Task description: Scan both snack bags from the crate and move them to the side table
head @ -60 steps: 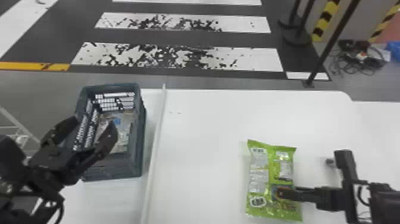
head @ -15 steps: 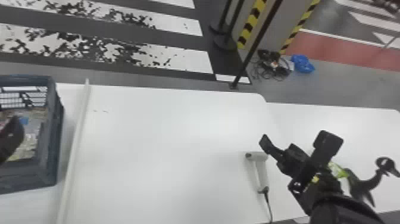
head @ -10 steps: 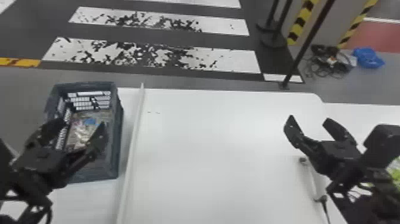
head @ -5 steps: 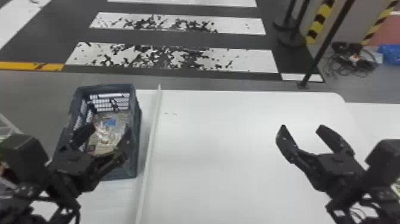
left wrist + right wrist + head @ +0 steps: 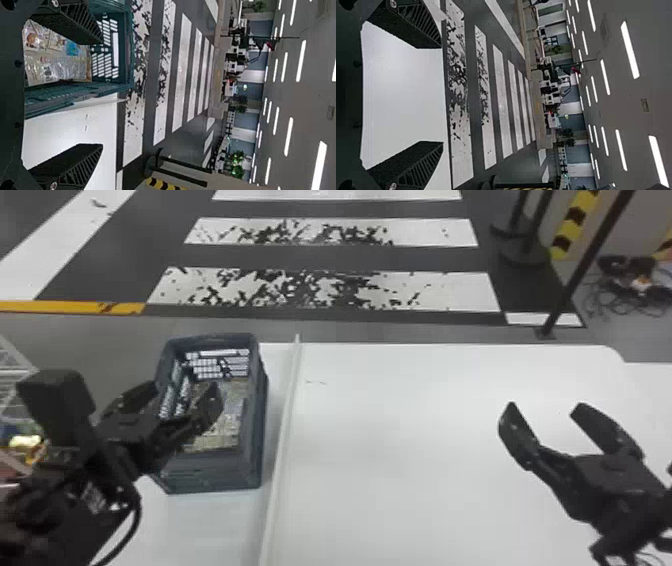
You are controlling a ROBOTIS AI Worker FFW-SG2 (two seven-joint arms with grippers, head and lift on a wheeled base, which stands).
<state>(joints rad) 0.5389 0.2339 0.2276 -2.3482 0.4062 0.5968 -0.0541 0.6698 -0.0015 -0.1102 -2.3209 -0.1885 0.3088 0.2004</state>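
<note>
Bright, diffuse indoor light; strip lights (image 5: 288, 136) glare white overhead in both wrist views; the white table (image 5: 410, 450) shines evenly, with soft shadow beside the crate (image 5: 215, 475); inside it, clear wrappers (image 5: 57, 71) catch pale glints

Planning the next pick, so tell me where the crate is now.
In the head view, the crate sits on the left, just left of the pale strip, partly behind the left gripper.

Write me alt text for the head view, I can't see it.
The open left gripper partly covers a dark crate with packs inside, while the open right gripper is at right above a white table. A pale strip runs beside the crate; crosswalk stripes mark the floor beyond.
</note>
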